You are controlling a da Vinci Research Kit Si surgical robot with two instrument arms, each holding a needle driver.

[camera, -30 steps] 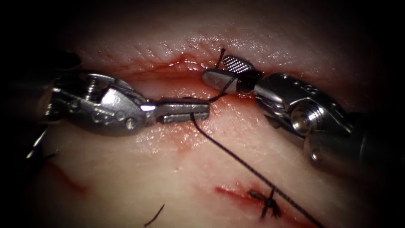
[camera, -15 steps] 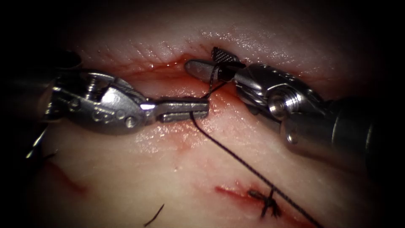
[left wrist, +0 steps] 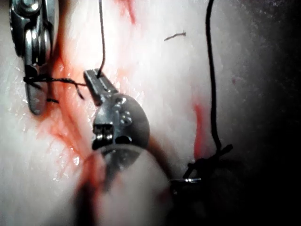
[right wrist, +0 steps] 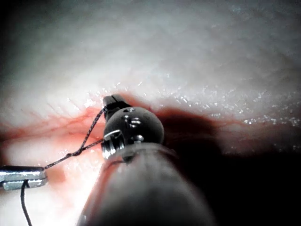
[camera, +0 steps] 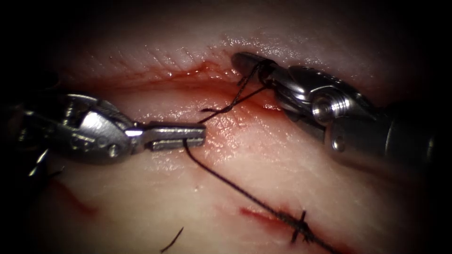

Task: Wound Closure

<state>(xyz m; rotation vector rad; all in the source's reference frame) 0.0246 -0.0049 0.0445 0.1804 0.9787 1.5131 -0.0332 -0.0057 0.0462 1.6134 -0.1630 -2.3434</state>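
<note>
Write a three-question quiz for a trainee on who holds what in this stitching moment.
1. True or false: the left pincer is shut on the thread.
2. Pick one. The right pincer holds: A nothing; B the thread; C the left pincer.
3. Fill in: from the left pincer the thread runs down and to the right in the endoscope view, to a tied ____ on the tissue.

Key: 1 true. 2 A. 3 knot.
</note>
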